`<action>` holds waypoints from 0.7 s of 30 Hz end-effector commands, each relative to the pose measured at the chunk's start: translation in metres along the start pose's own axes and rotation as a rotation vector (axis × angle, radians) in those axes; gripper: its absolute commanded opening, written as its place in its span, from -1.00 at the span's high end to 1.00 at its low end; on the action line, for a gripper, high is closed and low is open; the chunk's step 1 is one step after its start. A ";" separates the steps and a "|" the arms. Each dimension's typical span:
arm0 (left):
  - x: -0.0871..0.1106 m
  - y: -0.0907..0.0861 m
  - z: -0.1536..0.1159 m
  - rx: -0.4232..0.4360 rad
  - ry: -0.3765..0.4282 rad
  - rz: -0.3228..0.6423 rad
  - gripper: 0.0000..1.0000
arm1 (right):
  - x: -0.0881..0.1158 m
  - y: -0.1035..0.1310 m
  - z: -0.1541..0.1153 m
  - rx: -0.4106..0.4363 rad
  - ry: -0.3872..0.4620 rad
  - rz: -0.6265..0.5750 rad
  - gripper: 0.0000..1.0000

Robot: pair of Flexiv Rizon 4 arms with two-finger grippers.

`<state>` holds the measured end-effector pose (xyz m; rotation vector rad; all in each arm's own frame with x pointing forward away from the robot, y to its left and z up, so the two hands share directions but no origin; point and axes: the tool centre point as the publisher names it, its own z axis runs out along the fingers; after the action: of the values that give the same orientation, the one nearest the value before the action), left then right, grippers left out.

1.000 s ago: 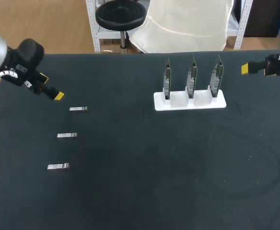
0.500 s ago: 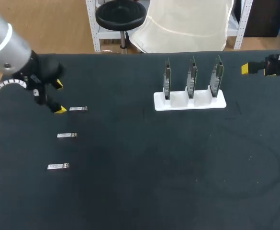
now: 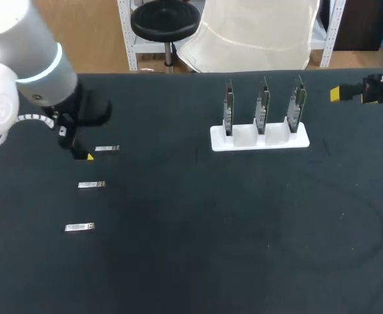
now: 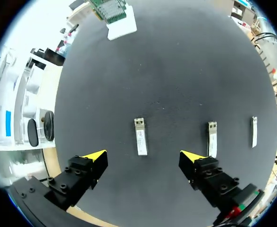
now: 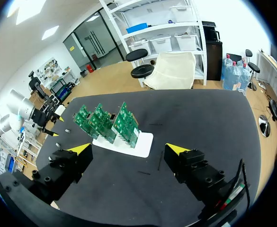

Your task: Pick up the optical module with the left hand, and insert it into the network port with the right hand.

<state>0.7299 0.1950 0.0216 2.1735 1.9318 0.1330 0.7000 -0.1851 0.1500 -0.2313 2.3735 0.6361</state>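
Fingers of the left gripper are seen spread, empty, over the topmost module at upper left, nothing lifted yet, while the right gripper, also spread, is parked upper right, network cards untouched.

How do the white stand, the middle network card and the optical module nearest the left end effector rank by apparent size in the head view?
1. white stand
2. middle network card, seen edge-on
3. optical module; these last two differ clearly, so their order is sure.
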 end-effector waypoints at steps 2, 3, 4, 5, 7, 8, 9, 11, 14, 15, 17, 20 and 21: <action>-0.006 0.006 0.008 0.015 0.134 -0.033 -1.00 | 0.000 0.000 0.000 0.000 0.000 0.000 -1.00; -0.006 0.007 0.008 0.018 0.134 -0.046 -1.00 | 0.000 0.000 0.000 0.000 0.000 0.000 -1.00; -0.007 0.007 0.008 0.022 0.134 -0.060 -1.00 | 0.000 0.000 0.000 0.000 0.000 0.000 -1.00; -0.008 0.008 0.008 0.017 0.138 -0.063 -1.00 | 0.000 0.000 0.000 0.000 0.000 0.000 -1.00; -0.008 0.009 0.009 0.015 0.144 -0.068 -1.00 | 0.000 0.000 0.000 0.000 0.000 0.000 -1.00; -0.008 0.009 0.009 0.014 0.145 -0.070 -1.00 | 0.000 0.000 0.000 0.000 0.000 0.000 -1.00; -0.009 0.009 0.009 0.017 0.148 -0.071 -1.00 | 0.000 0.000 0.000 0.000 0.000 0.000 -1.00; -0.009 0.009 0.012 0.032 0.165 -0.071 -1.00 | 0.000 0.000 0.000 0.000 0.000 0.000 -1.00; -0.009 0.007 0.015 0.057 0.187 -0.075 -1.00 | 0.000 0.000 0.000 0.000 0.000 0.000 -1.00; -0.008 0.007 0.016 0.064 0.190 -0.078 -1.00 | 0.000 0.000 0.000 0.000 0.000 0.000 -1.00; -0.008 0.007 0.016 0.083 0.197 -0.089 -1.00 | 0.000 0.000 0.000 0.000 0.000 0.000 -1.00; -0.007 0.005 0.016 0.104 0.204 -0.082 -1.00 | 0.000 0.000 0.000 0.000 0.000 0.000 -1.00; -0.006 0.005 0.016 0.103 0.205 -0.082 -1.00 | 0.000 0.000 0.000 0.000 0.000 0.000 -1.00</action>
<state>0.7302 0.1894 0.0072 2.1971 2.1606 0.2515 0.7000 -0.1851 0.1500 -0.2313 2.3735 0.6361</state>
